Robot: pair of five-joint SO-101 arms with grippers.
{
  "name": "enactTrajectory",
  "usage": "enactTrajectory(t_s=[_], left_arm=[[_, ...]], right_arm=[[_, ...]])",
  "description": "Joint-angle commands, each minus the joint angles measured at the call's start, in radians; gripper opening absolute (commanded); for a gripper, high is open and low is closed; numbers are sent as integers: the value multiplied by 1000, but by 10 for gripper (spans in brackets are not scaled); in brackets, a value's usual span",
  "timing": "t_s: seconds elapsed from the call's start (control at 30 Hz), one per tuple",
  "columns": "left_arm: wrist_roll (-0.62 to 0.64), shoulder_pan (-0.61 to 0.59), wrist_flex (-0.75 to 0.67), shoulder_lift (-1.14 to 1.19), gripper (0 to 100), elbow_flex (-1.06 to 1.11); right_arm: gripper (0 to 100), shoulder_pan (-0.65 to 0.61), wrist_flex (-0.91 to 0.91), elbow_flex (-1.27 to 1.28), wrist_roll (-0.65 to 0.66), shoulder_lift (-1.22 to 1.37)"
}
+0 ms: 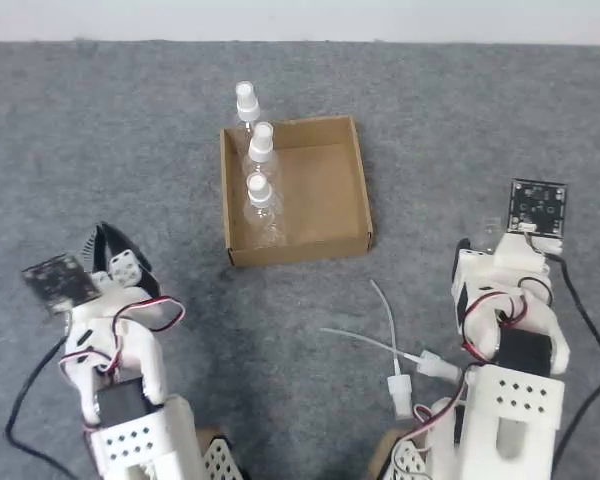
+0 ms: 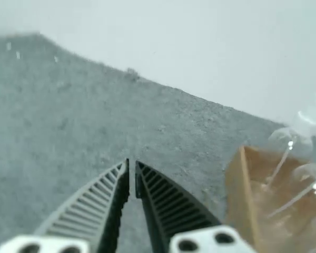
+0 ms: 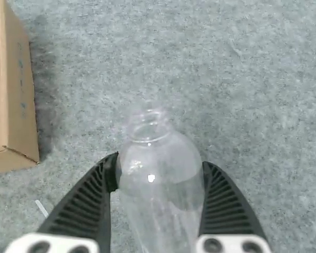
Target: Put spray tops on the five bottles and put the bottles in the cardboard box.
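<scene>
At the left, the left gripper (image 2: 131, 164) hangs over the grey table cover (image 1: 100, 130) with its two fingers drawn almost together and nothing between them. To its right, in the middle of the table, stands the cardboard box (image 1: 363, 185), open on top. Three bottles with spray tops on stand upright in a row along the box's left wall: the far bottle (image 1: 246, 103) at the back corner, then the middle bottle (image 1: 262, 145) and the near bottle (image 1: 261, 200), each just beside the next. Further right and nearer the arms, two loose tops lie on the cover with their thin tubes trailing: the first spray top (image 1: 399, 388) lies just beside the second spray top (image 1: 432, 364). At the right, the right gripper (image 3: 160, 171) clamps an uncapped bottle (image 3: 158, 153) by its body, well apart from the box.
</scene>
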Motion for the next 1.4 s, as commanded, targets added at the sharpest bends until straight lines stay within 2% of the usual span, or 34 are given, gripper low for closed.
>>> enactTrajectory(t_s=[0.0, 0.23, 0.37, 0.57, 0.93, 1.17, 1.37], left_arm=[[-296, 12, -17, -17, 12, -142], [-295, 209, 184, -17, 21, -306], [-296, 347, 290, -12, 118, -351], [-394, 517, 376, -8, 148, -344], [-439, 792, 505, -6, 148, -344], [-477, 899, 549, -6, 148, -321], [-514, 908, 543, 9, 148, -305]], right_arm=[[59, 27, -24, -17, -18, -41], [59, 136, -58, -15, -83, -39], [59, 156, -59, -15, -91, -39], [61, 177, -59, -15, -92, -39], [62, 177, -59, -15, -92, -38], [62, 176, -59, -15, -92, -33], [61, 173, -59, -15, -92, -31]])
